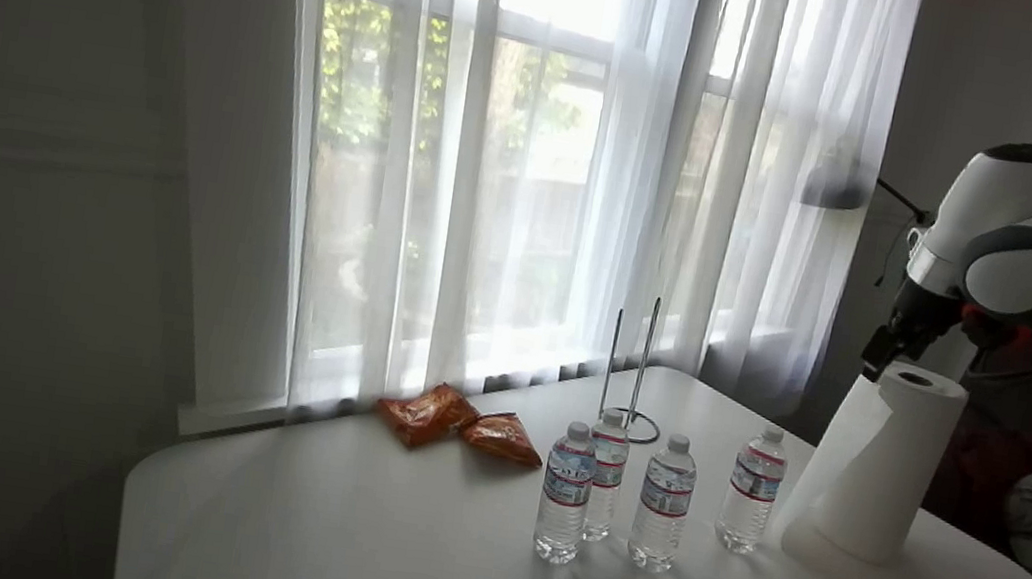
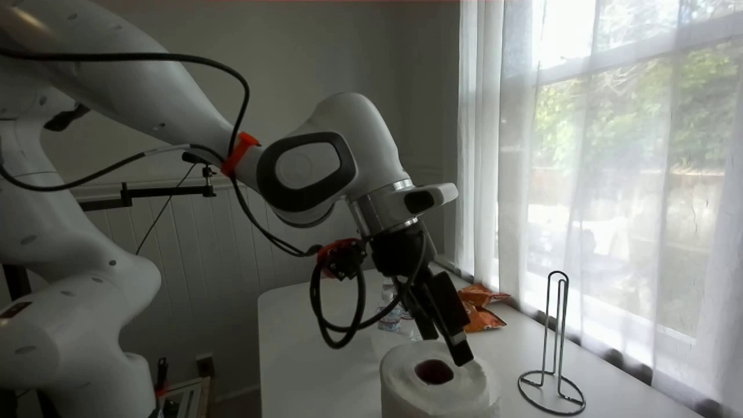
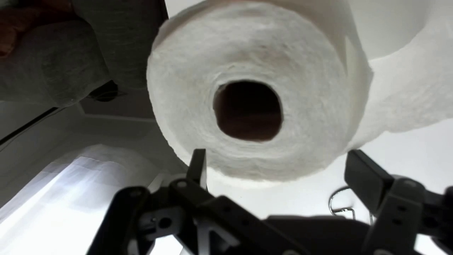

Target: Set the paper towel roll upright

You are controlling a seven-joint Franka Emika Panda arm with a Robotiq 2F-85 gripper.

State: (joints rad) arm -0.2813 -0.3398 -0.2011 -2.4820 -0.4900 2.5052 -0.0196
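Wrist view: the end effector (image 3: 276,156) has its fingers (image 3: 368,180) well apart, with nothing clamped between them. Just past them is the top of the paper towel roll (image 3: 304,102), its dark core facing the camera; whether a fingertip touches the rim I cannot tell. In an exterior view the roll stands on end on the surface (image 1: 401,536), so I'd judge the job all but done — the risk lies in leaving. A sideways pull, instead of a straight retreat, could hook the rim and tip the roll. Its loose sheet (image 1: 836,456), hanging down one side to the surface, might snag on a finger and drag it over too. Toppling that way, it would likely strike the bottle (image 1: 752,489) just beside the sheet; the opposite way, it could drop off the surface, since it stands near the edge. Farther from the roll stand three more bottles (image 1: 661,512) and the wire holder (image 2: 561,325).
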